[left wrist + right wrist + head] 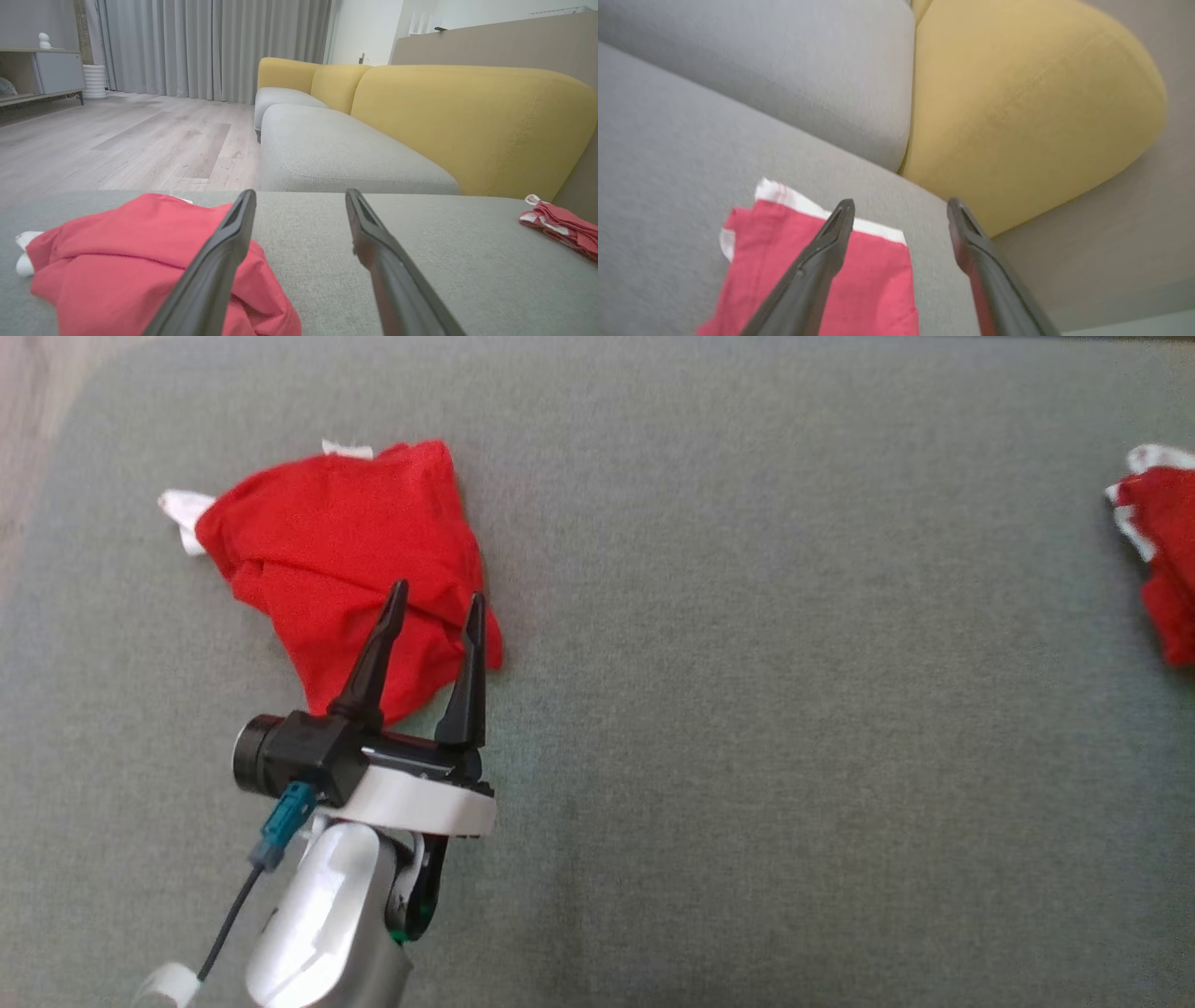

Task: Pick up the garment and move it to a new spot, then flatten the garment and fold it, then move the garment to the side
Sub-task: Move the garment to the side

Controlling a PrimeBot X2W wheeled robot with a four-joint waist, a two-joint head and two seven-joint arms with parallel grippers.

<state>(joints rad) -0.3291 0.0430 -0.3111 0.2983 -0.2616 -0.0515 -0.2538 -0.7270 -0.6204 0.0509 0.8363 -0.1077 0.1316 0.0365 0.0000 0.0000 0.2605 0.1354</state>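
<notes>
A crumpled red garment [327, 541] lies in a heap on the left part of a broad grey seat cushion [794, 709]. White fabric pokes out at its far edge and left corner; whether any of it is a label with writing is too small to tell.

The left gripper [440, 591] hovers over the heap's near right corner. Its two dark fingers are spread apart with nothing between them.

Well away, at the cushion's right edge near the yellow sofa back [467, 126], lies a second red garment [1167, 551] with white trim. The right gripper [901, 201] is above it, its fingers wide apart and gripping nothing.
</notes>
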